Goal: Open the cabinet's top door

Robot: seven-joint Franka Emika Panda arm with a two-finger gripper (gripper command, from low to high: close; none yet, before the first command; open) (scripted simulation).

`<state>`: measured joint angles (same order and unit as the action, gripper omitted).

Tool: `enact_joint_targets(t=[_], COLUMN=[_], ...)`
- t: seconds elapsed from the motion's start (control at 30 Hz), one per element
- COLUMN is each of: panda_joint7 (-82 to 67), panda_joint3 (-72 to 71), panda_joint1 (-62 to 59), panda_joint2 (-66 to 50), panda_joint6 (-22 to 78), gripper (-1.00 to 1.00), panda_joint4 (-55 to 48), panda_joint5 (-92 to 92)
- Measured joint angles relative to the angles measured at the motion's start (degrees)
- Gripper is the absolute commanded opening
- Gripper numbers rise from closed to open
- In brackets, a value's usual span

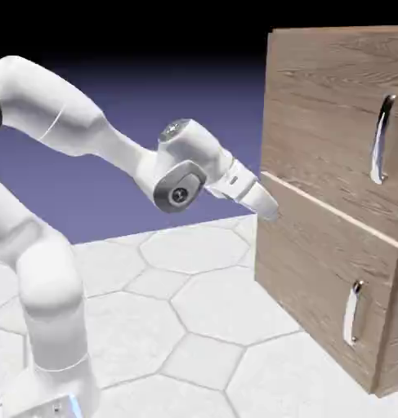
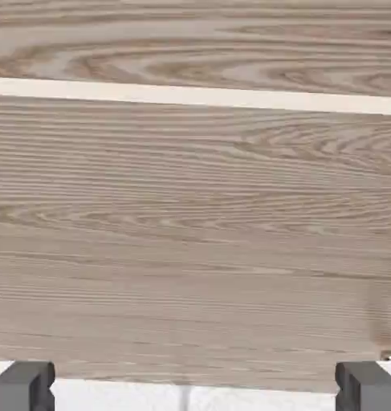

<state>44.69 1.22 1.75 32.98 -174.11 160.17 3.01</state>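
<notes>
1. I have the gripper (image 1: pixel 271 208) with its jaws spread wide and nothing between them, close to the cabinet (image 1: pixel 316 269) at its far front edge, about level with the pale seam between the two panels.
2. To do this well, I'd raise the hand and carry it across to the long handle (image 1: pixel 382 139), well apart from it now, then straddle the bar before closing.
3. The top door (image 1: pixel 324 122) fills the cabinet's upper front at the exterior view's right: light wood grain, looking shut, with a curved vertical silver bar.
</notes>
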Motion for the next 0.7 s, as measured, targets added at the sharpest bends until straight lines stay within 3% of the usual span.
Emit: enact_joint_targets(t=[0.7], panda_joint7=[38.83], panda_joint3=[21.29], panda_joint1=[18.47], panda_joint2=[5.58], panda_joint6=[-1.79], gripper=[0.00], panda_joint4=[-14.49], panda_joint5=[52.33])
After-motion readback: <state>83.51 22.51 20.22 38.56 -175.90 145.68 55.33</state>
